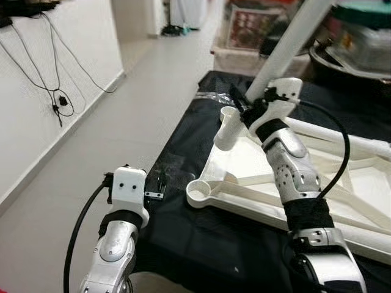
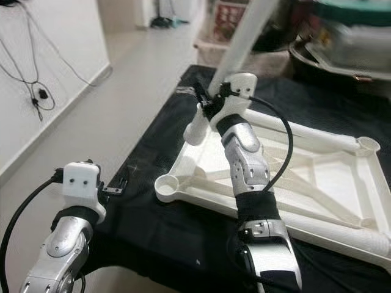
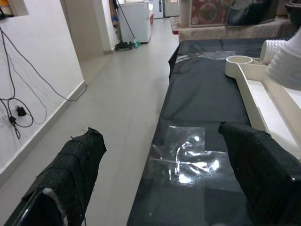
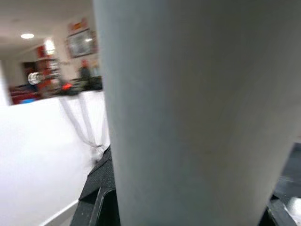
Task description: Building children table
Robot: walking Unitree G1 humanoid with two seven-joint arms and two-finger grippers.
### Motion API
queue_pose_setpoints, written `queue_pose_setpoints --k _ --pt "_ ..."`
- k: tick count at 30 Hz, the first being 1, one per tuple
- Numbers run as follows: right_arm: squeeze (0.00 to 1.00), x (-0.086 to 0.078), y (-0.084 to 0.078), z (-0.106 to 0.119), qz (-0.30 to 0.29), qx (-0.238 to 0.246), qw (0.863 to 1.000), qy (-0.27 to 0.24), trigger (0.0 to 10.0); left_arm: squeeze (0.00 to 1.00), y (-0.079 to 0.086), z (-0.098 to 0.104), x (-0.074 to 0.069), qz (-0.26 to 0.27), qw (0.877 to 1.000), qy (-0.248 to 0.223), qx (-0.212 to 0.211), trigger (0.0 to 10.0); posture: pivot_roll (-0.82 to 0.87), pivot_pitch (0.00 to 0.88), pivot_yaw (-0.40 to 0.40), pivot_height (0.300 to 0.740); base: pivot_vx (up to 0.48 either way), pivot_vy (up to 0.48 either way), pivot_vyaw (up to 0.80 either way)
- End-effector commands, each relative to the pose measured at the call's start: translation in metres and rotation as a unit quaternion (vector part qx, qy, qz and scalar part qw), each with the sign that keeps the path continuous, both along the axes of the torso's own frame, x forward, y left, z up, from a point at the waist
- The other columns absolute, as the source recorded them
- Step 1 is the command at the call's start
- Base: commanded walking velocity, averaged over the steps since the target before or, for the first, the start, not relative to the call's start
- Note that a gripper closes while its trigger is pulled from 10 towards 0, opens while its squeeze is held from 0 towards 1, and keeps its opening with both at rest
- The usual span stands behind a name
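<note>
A white plastic table frame (image 2: pixel 342 183) lies flat on a desk draped in matte black cloth (image 1: pixel 183 152). The frame is smooth and glossy, built of straight rails with diagonal braces between them and a round open socket at each corner; one empty socket (image 1: pixel 200 192) sits at the near corner by the desk's edge, another (image 2: pixel 368 144) at the far right. A long, round white table leg (image 1: pixel 287 39) stands tilted, its lower end held clear of the round socket (image 1: pixel 227 128) at the frame's far left corner.

The right pincer (image 1: pixel 247 105) is at the foot of that leg, just above its free end, its black fingers closed around the tube; the right wrist view shows the pale, smooth leg (image 4: pixel 188 117) pressed close between the dark fingers (image 4: pixel 99 188). The right arm reaches across the frame, silver with a black cuff and a looping black cable.

The left pincer (image 3: pixel 164 183) hovers over the desk's left edge, spread wide and holding nothing; its fingers (image 3: pixel 70 174) are wrapped in rough black fabric. Below it a piece of clear, crinkled plastic film (image 3: pixel 188 160) lies shining on the cloth.

The floor (image 1: pixel 122 110) is pale grey tile, running back along a white wall (image 1: pixel 55 73) where black cables (image 1: pixel 55 97) hang down. Beyond the desk stand storage bins (image 1: pixel 360 43) and boxes, blurred.
</note>
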State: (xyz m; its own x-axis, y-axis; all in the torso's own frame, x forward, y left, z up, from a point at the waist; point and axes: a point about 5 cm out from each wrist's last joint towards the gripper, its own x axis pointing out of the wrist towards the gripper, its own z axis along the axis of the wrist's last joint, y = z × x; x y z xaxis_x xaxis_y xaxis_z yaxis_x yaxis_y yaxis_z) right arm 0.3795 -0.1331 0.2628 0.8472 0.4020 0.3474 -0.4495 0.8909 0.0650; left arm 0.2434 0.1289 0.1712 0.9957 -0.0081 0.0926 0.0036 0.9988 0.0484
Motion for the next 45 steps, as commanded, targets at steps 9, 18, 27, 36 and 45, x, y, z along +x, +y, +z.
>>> queue_pose_setpoints --k 9,18,27,36,45 --pt "0.00 0.021 -0.009 0.027 0.081 -0.017 0.997 0.004 10.0 0.00 -0.006 0.000 -0.009 -0.016 1.000 0.011 -0.014 10.0 0.07 0.134 -0.076 0.740 0.000 0.000 0.00" --pt "0.00 0.022 0.004 0.029 0.223 -0.024 0.974 0.027 10.0 0.00 -0.016 0.000 -0.020 -0.057 0.998 0.021 -0.026 10.0 0.12 0.149 -0.086 0.740 0.000 0.000 0.00" --pt "0.00 0.013 0.012 0.024 0.361 -0.058 0.930 0.030 10.0 0.00 -0.025 0.001 -0.033 -0.076 0.996 0.033 -0.042 10.0 0.12 0.179 -0.109 0.740 0.000 0.000 0.00" --pt "0.00 0.004 0.009 0.004 0.439 -0.086 0.893 0.041 10.0 0.00 -0.030 0.001 -0.041 -0.094 0.993 0.044 -0.052 10.0 0.13 0.202 -0.115 0.740 0.000 0.000 0.00" --pt "0.00 0.000 0.002 -0.012 0.453 -0.125 0.881 0.046 10.0 0.00 -0.029 0.000 -0.047 -0.095 0.993 0.054 -0.051 10.0 0.13 0.221 -0.112 0.740 0.000 0.000 0.00"
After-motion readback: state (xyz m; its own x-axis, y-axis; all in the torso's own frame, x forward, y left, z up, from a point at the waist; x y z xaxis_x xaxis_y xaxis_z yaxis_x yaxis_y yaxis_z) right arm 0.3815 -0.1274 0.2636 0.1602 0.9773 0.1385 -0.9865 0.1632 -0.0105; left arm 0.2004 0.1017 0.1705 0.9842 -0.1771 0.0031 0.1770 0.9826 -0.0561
